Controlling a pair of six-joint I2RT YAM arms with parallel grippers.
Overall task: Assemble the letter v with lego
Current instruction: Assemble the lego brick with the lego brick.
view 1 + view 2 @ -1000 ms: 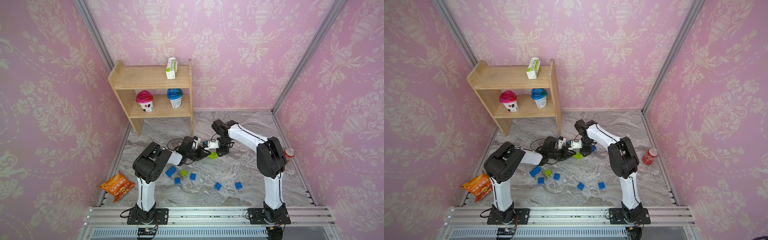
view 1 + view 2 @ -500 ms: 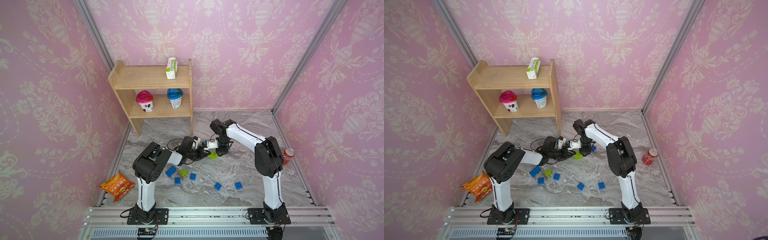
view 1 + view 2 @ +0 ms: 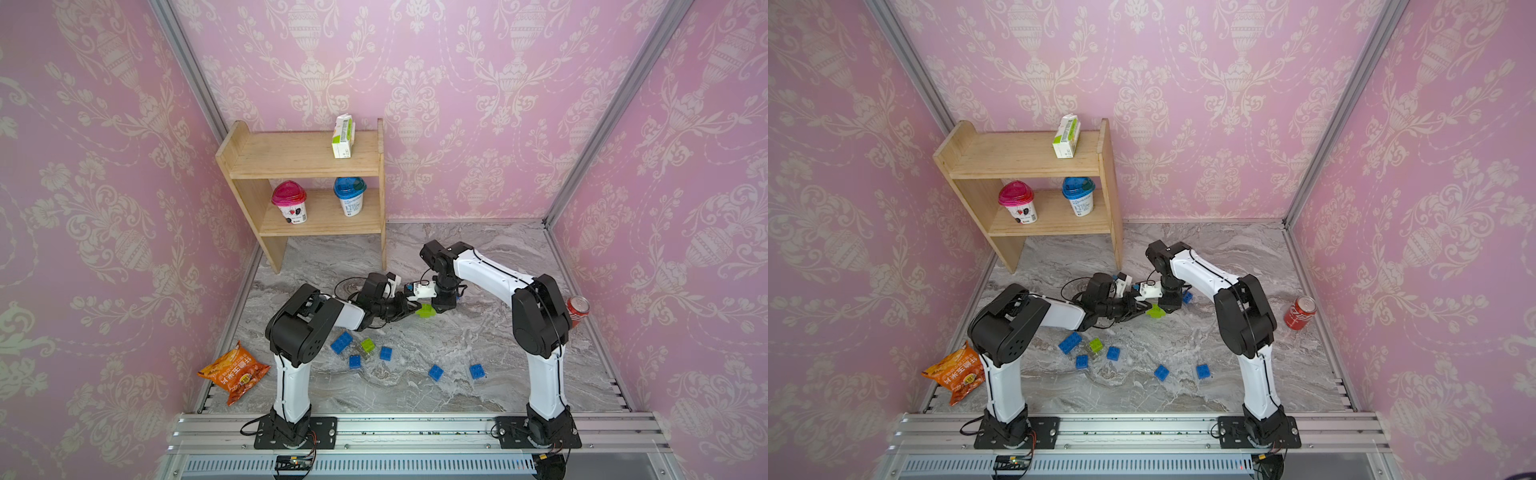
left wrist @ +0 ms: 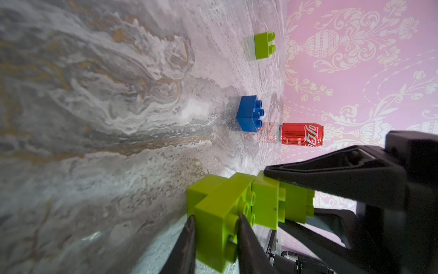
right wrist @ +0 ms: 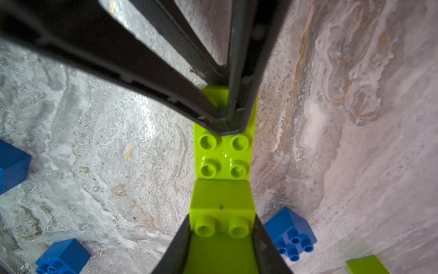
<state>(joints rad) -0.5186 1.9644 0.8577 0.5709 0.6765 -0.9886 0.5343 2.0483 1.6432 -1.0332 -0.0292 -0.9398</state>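
At mid-table a lime-green lego assembly (image 3: 424, 311) (image 3: 1155, 311) sits between both arms. My left gripper (image 4: 216, 220) (image 3: 413, 309) is shut on the long green brick (image 4: 220, 201), low over the marble. My right gripper (image 5: 221, 223) (image 3: 440, 307) comes down from above, shut on a square green brick (image 5: 221, 197) stacked on one end of the long brick (image 5: 224, 154). Several loose blue bricks (image 3: 341, 343) (image 3: 435, 372) and one green brick (image 3: 367, 345) lie nearer the front. Another blue brick (image 3: 1187, 296) lies just behind the right gripper.
A red soda can (image 3: 577, 311) stands by the right wall. A wooden shelf (image 3: 307, 166) at the back left holds two cups and a carton. An orange snack bag (image 3: 232, 372) lies at the front left beside the left arm's base.
The right arm's wrist has stayed in about the same place. Both grippers keep their hold on the green bricks.
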